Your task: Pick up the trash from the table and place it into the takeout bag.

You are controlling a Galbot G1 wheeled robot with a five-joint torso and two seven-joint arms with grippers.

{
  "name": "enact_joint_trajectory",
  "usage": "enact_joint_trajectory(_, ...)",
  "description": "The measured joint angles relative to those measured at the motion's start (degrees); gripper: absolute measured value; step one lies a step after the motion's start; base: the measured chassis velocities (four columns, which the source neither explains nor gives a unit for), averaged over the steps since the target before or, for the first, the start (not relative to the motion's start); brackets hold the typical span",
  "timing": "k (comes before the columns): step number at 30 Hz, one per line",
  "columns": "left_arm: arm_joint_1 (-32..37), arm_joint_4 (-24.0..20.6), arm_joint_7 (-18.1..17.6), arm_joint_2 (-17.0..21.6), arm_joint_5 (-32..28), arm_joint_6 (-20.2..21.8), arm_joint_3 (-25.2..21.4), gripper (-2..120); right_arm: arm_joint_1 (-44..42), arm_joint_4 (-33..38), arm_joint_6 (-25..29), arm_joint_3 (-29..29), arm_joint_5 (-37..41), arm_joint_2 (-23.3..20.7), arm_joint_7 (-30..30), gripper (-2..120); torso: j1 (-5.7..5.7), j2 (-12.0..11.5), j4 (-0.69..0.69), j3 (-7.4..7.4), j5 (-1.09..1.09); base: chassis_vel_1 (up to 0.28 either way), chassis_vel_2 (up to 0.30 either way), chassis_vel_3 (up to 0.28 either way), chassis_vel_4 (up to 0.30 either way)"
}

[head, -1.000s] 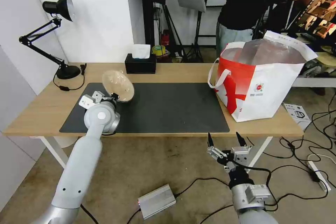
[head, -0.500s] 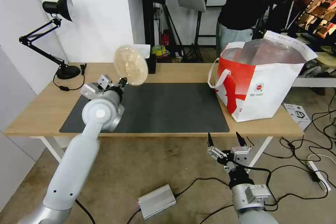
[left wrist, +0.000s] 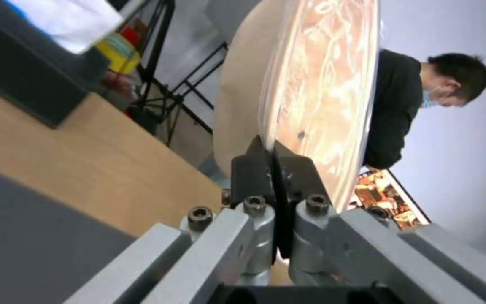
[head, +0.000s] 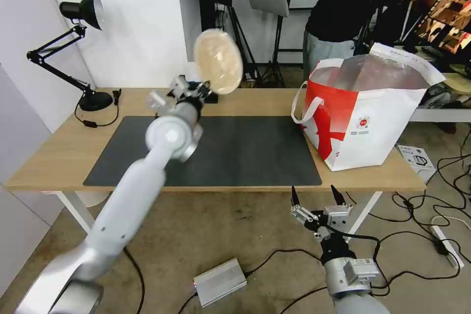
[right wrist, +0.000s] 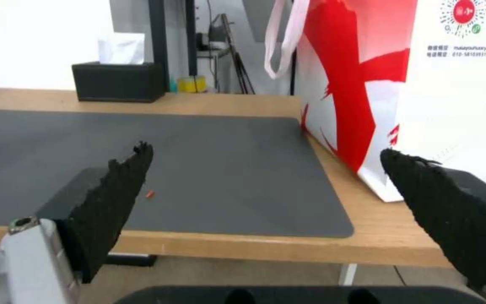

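The left pincer (head: 202, 89) is clamped on the rim of the shallow beige bowl (head: 218, 61), held on edge above the tabletop's (head: 59, 152) far edge; the takeout bag (head: 363, 117) stands at three o'clock, mouth open, across bare dark mat (head: 235, 149). The right pincer (head: 316, 197) hangs spread wide and empty below the near edge.

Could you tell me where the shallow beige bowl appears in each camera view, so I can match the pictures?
Head view: shallow beige bowl held on edge above the table's far side, in the left end effector.
Left wrist view: bowl fills the centre, rim pinched by the fingers.
Right wrist view: not in it.
Shared landmark: black tissue box.
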Motion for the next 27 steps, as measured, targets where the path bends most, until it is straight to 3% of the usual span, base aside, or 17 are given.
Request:
enact_joint_trajectory(6,-4.76,6.56,2.13,-4.17,0.53,-1.44,3.57,0,0.0,0.0,0.0,0.0,0.0,0.0,0.0,100,0.0,0.0,0.0,0.0,0.0,0.0,0.0,0.0,0.0)
enact_joint_trajectory(11,-8.44,12.97,6.45,-7.18,0.93,-2.56,7.24,0,0.0,0.0,0.0,0.0,0.0,0.0,0.0,100,0.0,0.0,0.0,0.0,0.0,0.0,0.0,0.0,0.0)
enact_joint_trajectory(16,-10.88,16.96,10.55,-9.15,1.02,-3.22,9.66,0,0.0,0.0,0.0,0.0,0.0,0.0,0.0,100,0.0,0.0,0.0,0.0,-0.01,0.0,0.0,0.0,0.0)
enact_joint_trajectory(27,-14.78,24.35,14.5,-14.92,3.56,-5.69,12.51,0,0.0,0.0,0.0,0.0,0.0,0.0,0.0,100,0.0,0.0,-0.01,0.0,0.0,0.0,0.0,0.0,0.0)
